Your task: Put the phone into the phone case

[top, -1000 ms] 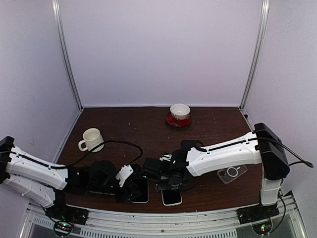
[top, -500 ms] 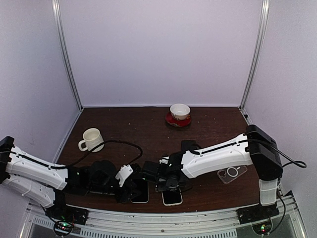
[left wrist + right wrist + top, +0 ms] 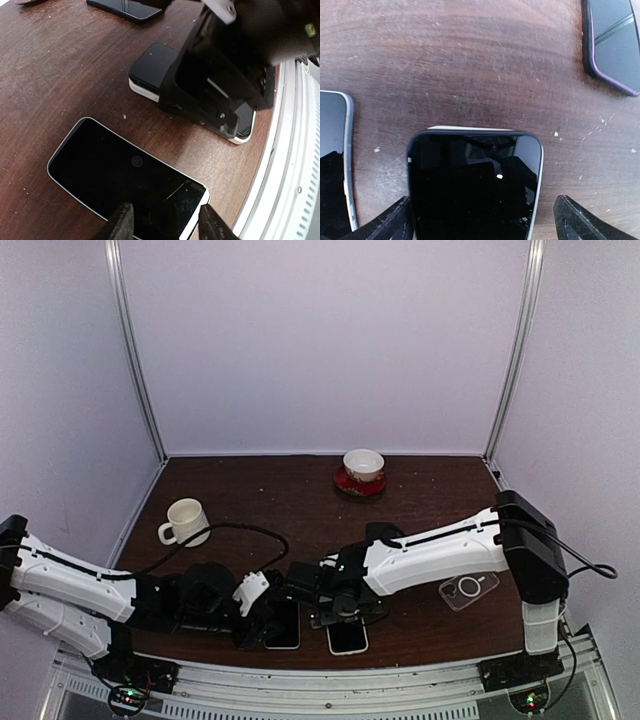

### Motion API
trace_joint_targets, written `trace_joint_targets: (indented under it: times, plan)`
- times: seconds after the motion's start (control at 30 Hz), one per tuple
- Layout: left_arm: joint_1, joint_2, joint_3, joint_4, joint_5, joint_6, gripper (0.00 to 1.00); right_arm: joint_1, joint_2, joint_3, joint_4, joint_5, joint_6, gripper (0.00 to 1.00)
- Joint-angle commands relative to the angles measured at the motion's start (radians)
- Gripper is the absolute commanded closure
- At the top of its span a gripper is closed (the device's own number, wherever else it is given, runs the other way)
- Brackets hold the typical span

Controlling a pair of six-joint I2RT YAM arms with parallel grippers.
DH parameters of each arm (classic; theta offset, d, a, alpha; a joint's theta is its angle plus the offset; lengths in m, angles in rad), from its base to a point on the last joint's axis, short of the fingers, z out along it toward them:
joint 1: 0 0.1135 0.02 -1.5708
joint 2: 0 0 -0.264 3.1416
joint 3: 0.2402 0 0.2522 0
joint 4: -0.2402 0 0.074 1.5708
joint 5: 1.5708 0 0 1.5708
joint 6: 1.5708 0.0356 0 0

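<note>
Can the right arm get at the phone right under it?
Probably yes: the right end effector is open astride the phone, nothing lying on it, though another phone lies close beside.

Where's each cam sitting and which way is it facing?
Top external: above, behind the bases, looking down at the table; left arm, right arm show.
Left wrist: low, tilted down at a phone; left gripper tips show.
Right wrist: straight down on a second phone; right gripper tips flank it.
Shared: all three see that second phone.
</note>
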Motion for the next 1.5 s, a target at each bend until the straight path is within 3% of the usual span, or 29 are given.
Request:
trace_joint_targets:
  times: [0.0, 0.17, 0.27, 0.33, 0.37, 0.43, 0.63, 0.77, 0.97, 1.2, 1.47]
  plan:
    - [-0.005, 0.007, 0.071, -0.05, 0.002, 0.017, 0.48, -0.012, -0.093, 0.042, -0.047, -0.018, -0.108, 0.01]
    - [-0.004, 0.038, 0.197, -0.131, -0.018, -0.06, 0.35, -0.054, -0.237, -0.044, -0.005, -0.148, -0.214, 0.01]
    - [0.028, 0.151, 0.293, -0.175, 0.015, -0.099, 0.34, -0.105, -0.308, -0.159, 0.06, -0.187, -0.214, 0.02]
    - [0.085, 0.251, 0.376, -0.212, 0.093, -0.144, 0.44, -0.153, -0.35, -0.248, 0.16, -0.251, -0.212, 0.12]
    - [0.121, 0.292, 0.404, -0.217, 0.14, -0.178, 0.54, -0.177, -0.369, -0.305, 0.225, -0.289, -0.217, 0.18]
    - [0.187, 0.369, 0.425, -0.161, 0.244, -0.243, 0.65, -0.219, -0.398, -0.373, 0.333, -0.348, -0.225, 0.3]
    - [0.203, 0.52, 0.52, -0.082, 0.371, -0.242, 0.67, -0.272, -0.369, -0.421, 0.399, -0.426, -0.293, 0.49]
    - [0.204, 0.6, 0.576, -0.106, 0.364, -0.263, 0.79, -0.301, -0.345, -0.449, 0.441, -0.454, -0.305, 0.58]
    - [0.2, 0.645, 0.579, -0.106, 0.367, -0.285, 0.88, -0.307, -0.311, -0.476, 0.489, -0.499, -0.304, 0.63]
    - [0.165, 0.69, 0.615, -0.179, 0.352, -0.251, 0.89, -0.301, -0.341, -0.516, 0.517, -0.504, -0.258, 0.74]
    - [0.106, 0.722, 0.626, -0.273, 0.336, -0.266, 0.9, -0.271, -0.353, -0.555, 0.525, -0.494, -0.205, 0.74]
